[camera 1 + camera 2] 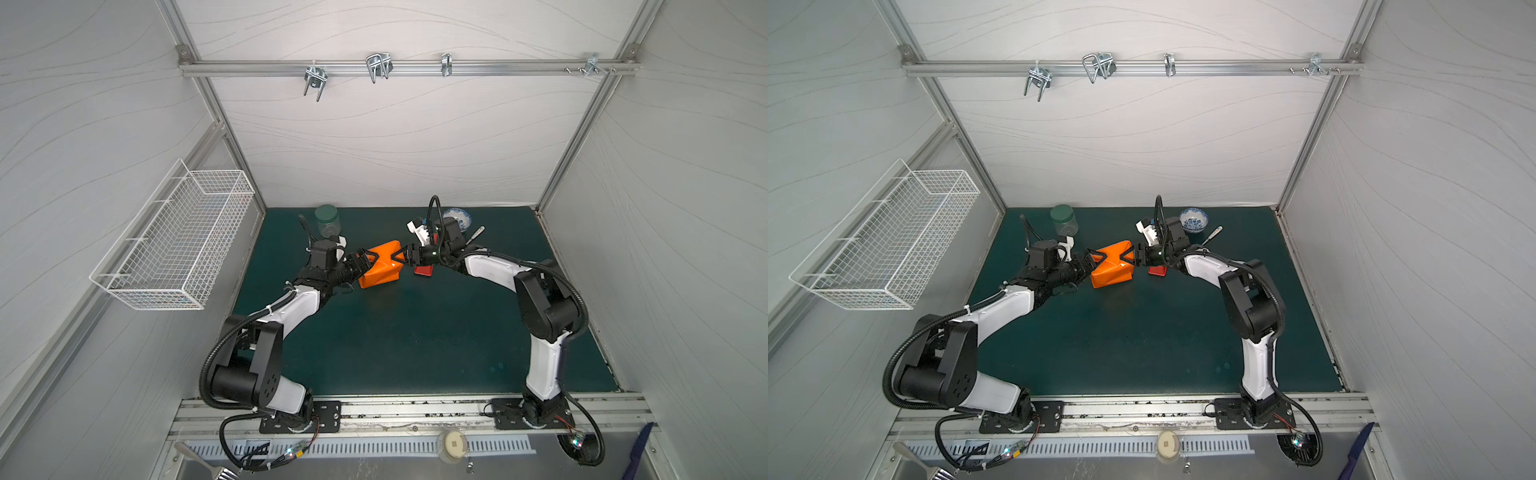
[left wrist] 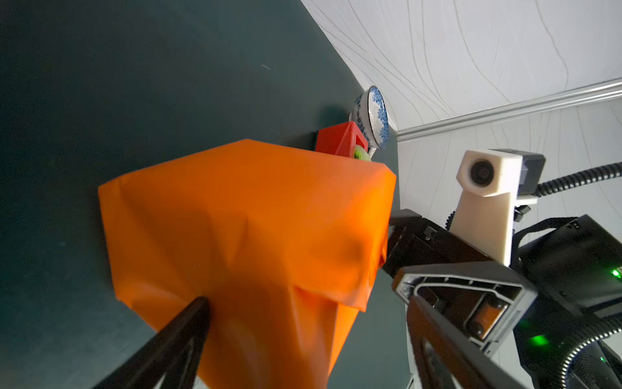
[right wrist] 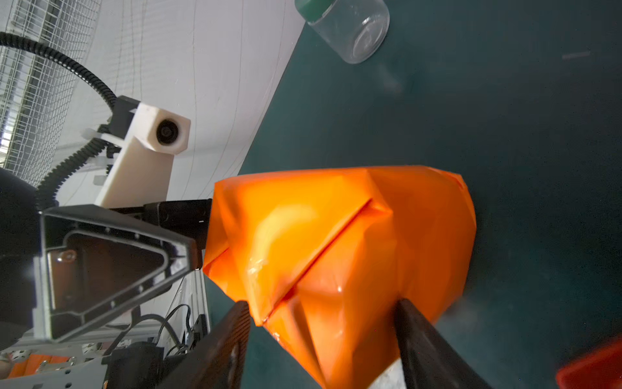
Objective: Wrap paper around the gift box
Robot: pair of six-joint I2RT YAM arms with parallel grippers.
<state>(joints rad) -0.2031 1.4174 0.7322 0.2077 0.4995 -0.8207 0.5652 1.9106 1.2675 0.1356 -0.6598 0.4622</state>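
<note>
Creased bright orange paper forms a closed boxy bundle. Left claw gapes wide, one finger touching it; right claw pinches its folded end.

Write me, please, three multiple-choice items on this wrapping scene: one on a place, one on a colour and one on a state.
1. Where is the red tape dispenser?
A. on the mat, just right of the orange paper
B. on top of the orange paper
C. at the mat's front left corner

2. What colour is the lid of the jar?
A. white
B. green
C. red

3. How is the orange paper?
A. spread flat
B. rolled into a tube
C. folded into a boxy parcel

Answers:
1 A: both top views show it on the mat by the paper's right end.
2 B: the lid is dark green in both top views.
3 C: both wrist views show creased flaps and corners.
</note>
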